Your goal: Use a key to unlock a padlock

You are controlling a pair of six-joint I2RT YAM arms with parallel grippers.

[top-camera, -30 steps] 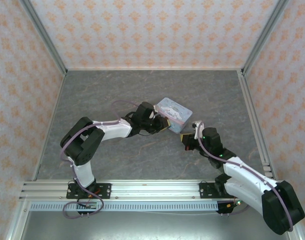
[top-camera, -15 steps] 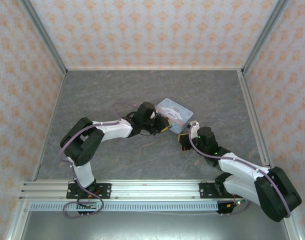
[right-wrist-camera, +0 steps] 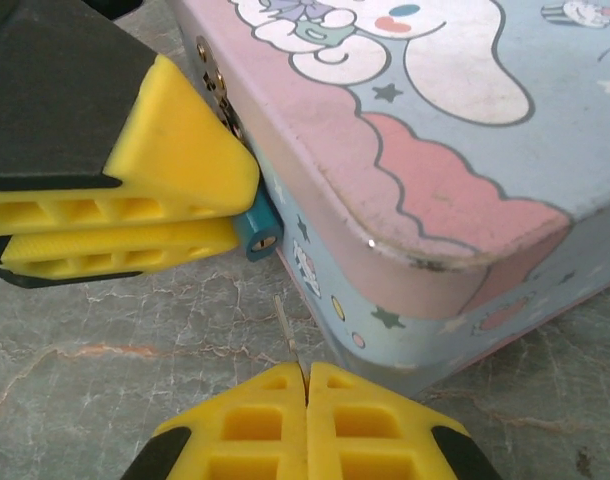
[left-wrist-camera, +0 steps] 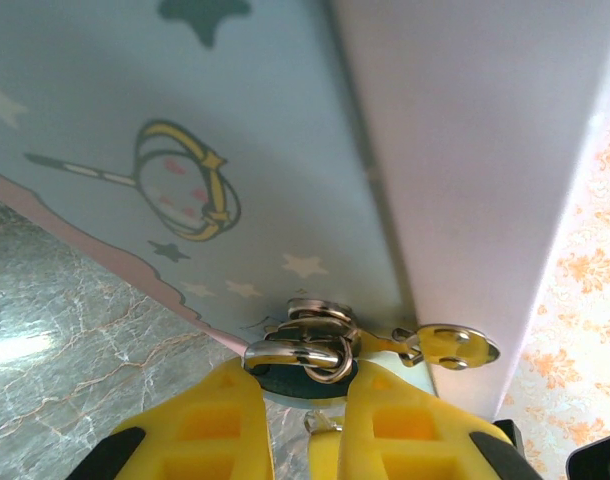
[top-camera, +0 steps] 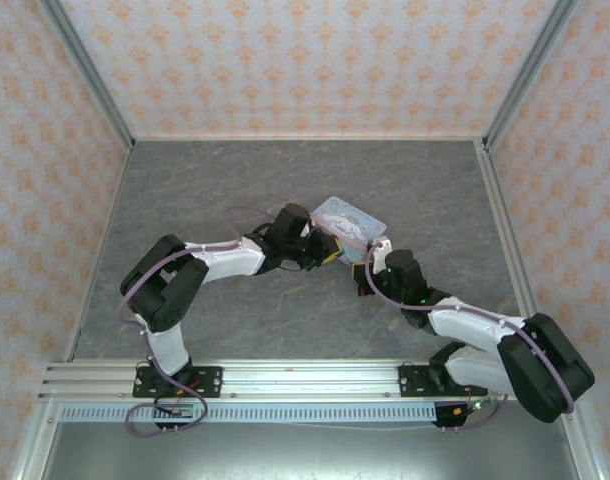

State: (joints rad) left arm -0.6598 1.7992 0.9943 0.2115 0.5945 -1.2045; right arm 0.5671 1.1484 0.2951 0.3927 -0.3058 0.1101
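Grey marbled table (top-camera: 235,190), patterned walls around it. The pastel tin (top-camera: 347,222) w/ cartoon lid sits approx mid-table, flat on the surface.

Left arm (top-camera: 220,262) reaches in from the tin's left side; right arm (top-camera: 465,325) comes from the tin's near-right side. Both wrists meet at the tin's near edge.

Left gripper (left-wrist-camera: 307,385) is right at the tin's near side wall, below the lid seam. Yellow fingers (left-wrist-camera: 220,420) pressed in from both sides, pinching the padlock (right-wrist-camera: 253,232). From the right wrist view the same fingers sit stacked, flat against the wall just below the lid's pink rim.

Right gripper (right-wrist-camera: 306,380) is just in front of the tin's near lower corner. Pads squeezed tight together, pinching the key (right-wrist-camera: 288,325).

Padlock: small teal body, touching the tin's side wall, sticking out past the left fingertips. Its brass keyhole end faces out toward the right gripper. Metal shackle (left-wrist-camera: 297,352) is looped thru the tin's clasp ring; a small metal hasp tab (left-wrist-camera: 447,346) sits beside it on the lid edge.

Key: thin blade pokes up btwn the right pads, close along the tin's bottom edge. Tip is near the keyhole, just below it, not touching, not inserted.
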